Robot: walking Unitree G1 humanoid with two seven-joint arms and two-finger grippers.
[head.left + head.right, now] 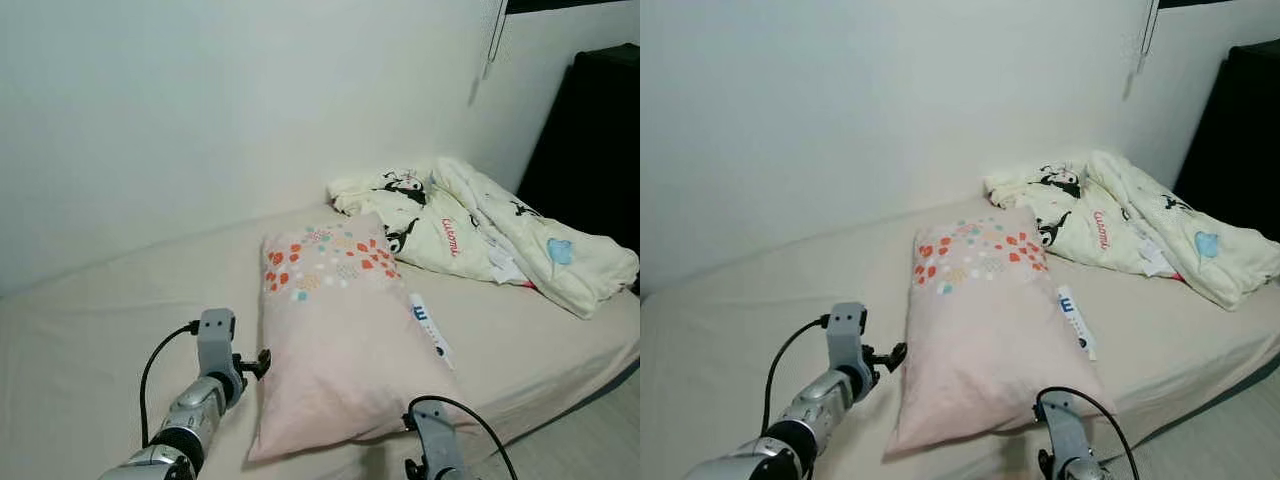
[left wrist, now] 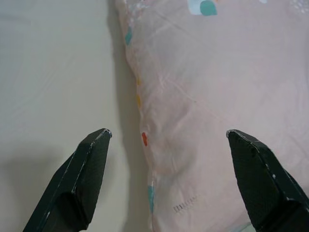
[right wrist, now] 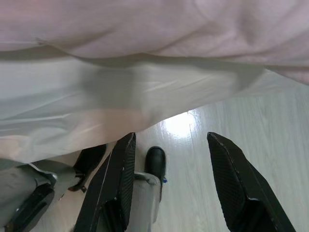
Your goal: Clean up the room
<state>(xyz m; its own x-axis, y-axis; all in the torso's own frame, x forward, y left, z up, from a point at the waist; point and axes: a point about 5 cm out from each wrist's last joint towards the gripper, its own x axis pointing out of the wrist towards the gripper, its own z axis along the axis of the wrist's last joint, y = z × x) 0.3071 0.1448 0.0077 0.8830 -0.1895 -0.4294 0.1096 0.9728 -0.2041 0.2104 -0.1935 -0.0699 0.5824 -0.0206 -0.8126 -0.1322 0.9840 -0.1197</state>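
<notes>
1. At the centre of the head views lies the pink pillow (image 1: 340, 330), lengthwise on the bed (image 1: 90, 340), its near end at the mattress edge.
2. You have the left gripper (image 2: 169, 140) with fingers wide apart, straddling the pillow's left seam.
3. Your right gripper (image 3: 169, 159), fingers also apart, points down just in front of the pillow's overhanging near corner.
4. Close on cloth, not sheet, I'd judge.
5. Upper right lies the crumpled blanket (image 1: 490, 235).
</notes>
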